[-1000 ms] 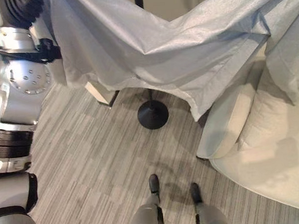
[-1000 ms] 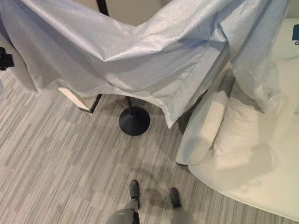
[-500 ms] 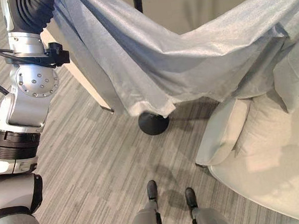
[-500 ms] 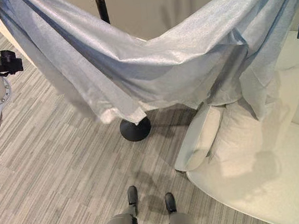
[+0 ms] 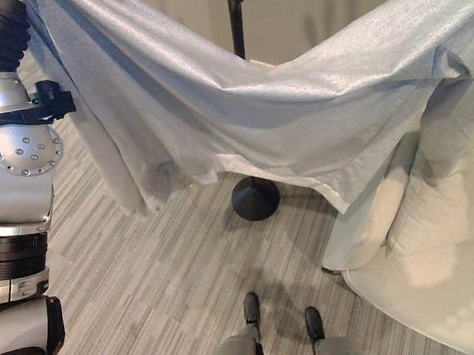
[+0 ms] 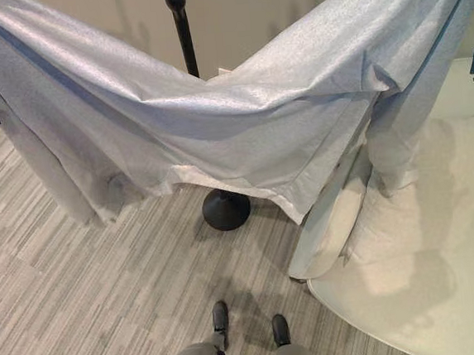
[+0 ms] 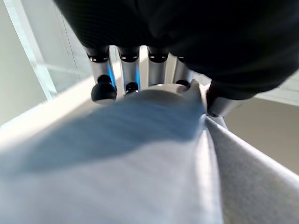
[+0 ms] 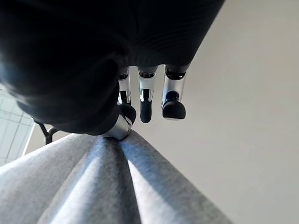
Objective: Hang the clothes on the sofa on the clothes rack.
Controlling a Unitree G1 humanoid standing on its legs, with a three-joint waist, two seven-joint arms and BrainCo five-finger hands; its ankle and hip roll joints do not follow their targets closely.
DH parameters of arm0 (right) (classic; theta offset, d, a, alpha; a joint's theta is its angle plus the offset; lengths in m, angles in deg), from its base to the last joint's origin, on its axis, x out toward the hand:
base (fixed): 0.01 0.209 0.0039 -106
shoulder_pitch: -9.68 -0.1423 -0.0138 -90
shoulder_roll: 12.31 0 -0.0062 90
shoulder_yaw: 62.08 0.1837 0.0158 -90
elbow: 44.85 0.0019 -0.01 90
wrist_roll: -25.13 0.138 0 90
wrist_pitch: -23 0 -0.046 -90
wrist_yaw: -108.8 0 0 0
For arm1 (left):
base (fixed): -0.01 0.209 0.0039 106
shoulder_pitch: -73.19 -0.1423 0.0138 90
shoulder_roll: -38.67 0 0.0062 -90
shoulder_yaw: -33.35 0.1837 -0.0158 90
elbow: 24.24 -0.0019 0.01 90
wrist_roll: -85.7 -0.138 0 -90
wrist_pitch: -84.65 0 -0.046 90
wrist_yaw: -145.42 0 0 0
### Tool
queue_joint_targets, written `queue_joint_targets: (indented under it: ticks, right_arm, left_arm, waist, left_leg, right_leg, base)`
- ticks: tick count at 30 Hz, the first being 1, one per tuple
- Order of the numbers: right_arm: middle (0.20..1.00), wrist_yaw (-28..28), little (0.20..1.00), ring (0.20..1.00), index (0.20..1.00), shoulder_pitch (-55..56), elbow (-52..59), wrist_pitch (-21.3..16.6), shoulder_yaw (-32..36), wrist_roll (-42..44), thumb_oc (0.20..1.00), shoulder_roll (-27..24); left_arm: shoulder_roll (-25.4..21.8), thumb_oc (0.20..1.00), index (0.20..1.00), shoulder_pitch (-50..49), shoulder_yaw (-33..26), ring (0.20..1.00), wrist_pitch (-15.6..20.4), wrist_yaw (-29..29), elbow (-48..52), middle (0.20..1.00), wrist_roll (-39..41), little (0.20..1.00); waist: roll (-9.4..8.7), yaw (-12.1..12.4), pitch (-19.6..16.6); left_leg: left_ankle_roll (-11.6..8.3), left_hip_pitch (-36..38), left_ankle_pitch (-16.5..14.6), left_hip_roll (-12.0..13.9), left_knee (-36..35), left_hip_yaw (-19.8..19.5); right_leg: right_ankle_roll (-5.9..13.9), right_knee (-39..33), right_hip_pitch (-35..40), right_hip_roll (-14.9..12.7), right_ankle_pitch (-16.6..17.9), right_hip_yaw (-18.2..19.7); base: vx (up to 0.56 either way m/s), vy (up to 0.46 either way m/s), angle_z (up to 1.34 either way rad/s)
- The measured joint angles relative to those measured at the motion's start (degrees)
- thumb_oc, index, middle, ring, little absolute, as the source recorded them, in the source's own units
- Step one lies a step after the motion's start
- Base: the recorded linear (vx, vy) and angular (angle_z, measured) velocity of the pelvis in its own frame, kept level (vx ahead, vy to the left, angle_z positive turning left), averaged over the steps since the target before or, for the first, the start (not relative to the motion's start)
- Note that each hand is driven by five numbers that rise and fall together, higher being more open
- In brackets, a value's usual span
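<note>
A large grey cloth (image 5: 281, 107) is stretched in the air between my two raised hands and sags in the middle. My left hand (image 7: 159, 60) is shut on one top corner of the cloth (image 7: 140, 163), fingers curled over it and thumb pressing from the side. My right hand (image 8: 140, 93) pinches the other end of the cloth (image 8: 107, 186) between thumb and fingers. The black clothes rack pole (image 5: 237, 11) rises with its knob just behind the cloth's dip. Its round base (image 5: 255, 199) stands on the floor below the hem. The cream sofa (image 5: 443, 259) lies at the right.
Grey striped carpet (image 5: 147, 285) covers the floor in front of the rack. The sofa's rounded arm (image 6: 332, 219) sits close to the rack's base, partly under the hanging cloth. A pale wall stands behind the rack.
The cloth has been lifted and spread wider, and its left side now hangs lower. The rack's top knob has come into view above the dip. My left arm has moved outward to the left.
</note>
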Motion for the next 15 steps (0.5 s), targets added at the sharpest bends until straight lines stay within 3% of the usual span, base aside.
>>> queue_joint_targets:
  ticks: [8,11,15]
  right_arm:
    - [0.2,-0.6,0.2,0.2,0.2,-5.1,-0.5,-1.7,-2.9,-0.1,0.2,-2.5]
    - [0.2,-3.5,0.2,0.2,0.2,-28.9,-11.5,-1.3,-24.1,-0.6,0.2,-8.9]
    - [0.2,-7.1,0.2,0.2,0.2,-41.7,-16.9,-0.5,-33.1,0.2,0.2,-9.6]
  left_arm:
    - [-1.4,0.2,0.2,0.9,0.4,0.2,0.1,1.7,-1.1,0.2,0.0,0.2]
    - [-8.5,0.2,0.2,16.8,13.0,0.2,0.1,3.6,-13.8,0.2,3.0,0.2]
    - [-11.0,0.2,0.2,24.2,16.8,0.2,1.0,6.1,-15.3,0.2,6.7,0.2]
  waist:
    - [-1.12,0.3,-2.0]
    - [-1.61,0.2,-2.4]
    - [-2.94,0.0,-4.8]
  left_leg:
    - [-0.29,0.0,-0.2,0.2,0.0,-0.2]
    - [-0.16,-0.3,0.0,0.4,0.0,-0.3]
    - [-0.26,-1.2,-0.1,0.3,0.0,-0.6]
  right_leg:
    - [-0.26,0.0,0.0,0.3,-0.2,-0.1]
    - [-0.25,0.0,-0.2,0.5,-0.2,-0.2]
    - [-0.11,0.0,-1.0,0.4,-0.4,-0.2]
  base:
    - [0.04,-0.005,0.0]
    - [0.1,-0.01,0.03]
    - [0.04,-0.009,0.03]
